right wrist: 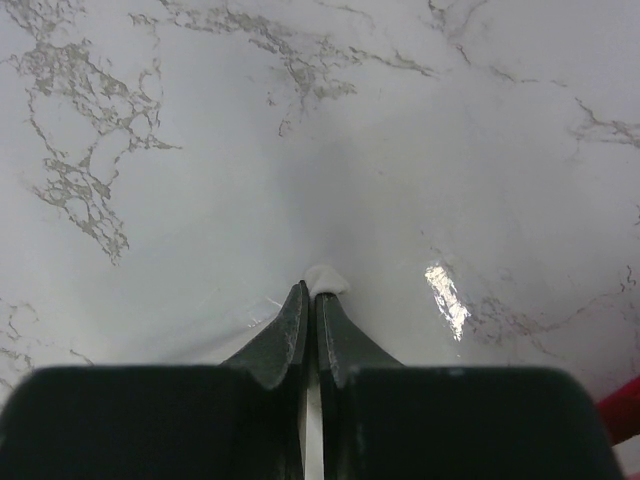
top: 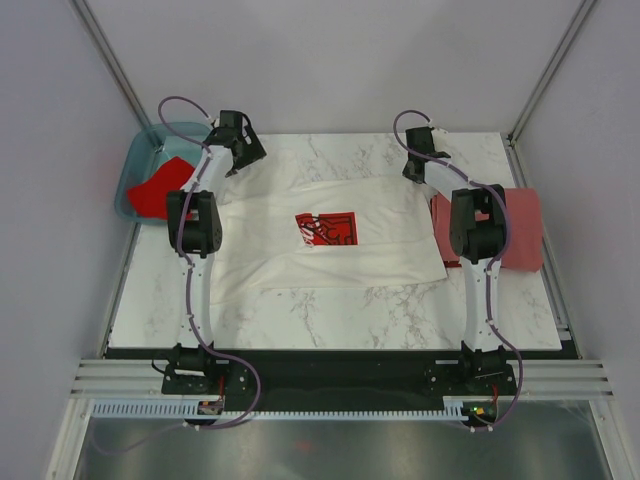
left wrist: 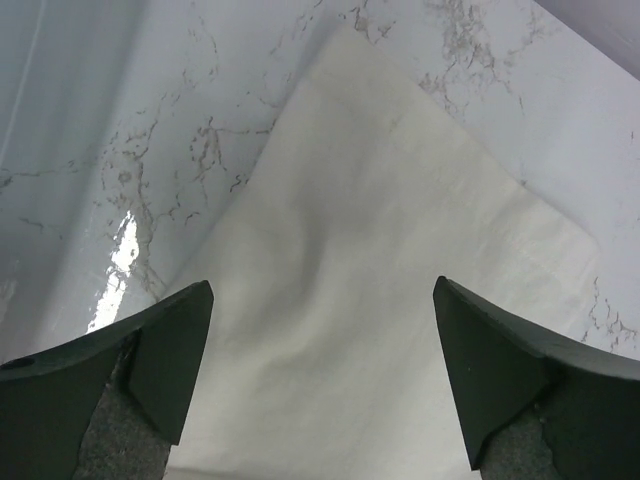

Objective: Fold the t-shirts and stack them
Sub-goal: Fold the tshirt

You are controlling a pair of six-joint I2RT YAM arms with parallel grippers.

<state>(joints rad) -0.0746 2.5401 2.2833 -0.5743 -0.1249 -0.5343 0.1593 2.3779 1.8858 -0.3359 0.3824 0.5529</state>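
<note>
The white t-shirt (top: 330, 235) with a red-and-black chest print lies spread on the marble table. My left gripper (top: 243, 160) is open above its far left corner; the white cloth (left wrist: 330, 300) shows between the wide-apart jaws. My right gripper (top: 415, 172) is shut on a small pinch of the white shirt (right wrist: 326, 279) at its far right corner, close to the table. A dull brick-red shirt (top: 520, 240) lies folded at the right, partly behind the right arm. A bright red shirt (top: 160, 190) lies in the teal tub (top: 140, 160).
The teal tub stands at the far left, on the marble table (top: 330, 310). Grey walls enclose the back and sides. A red edge (right wrist: 625, 415) shows at the lower right of the right wrist view.
</note>
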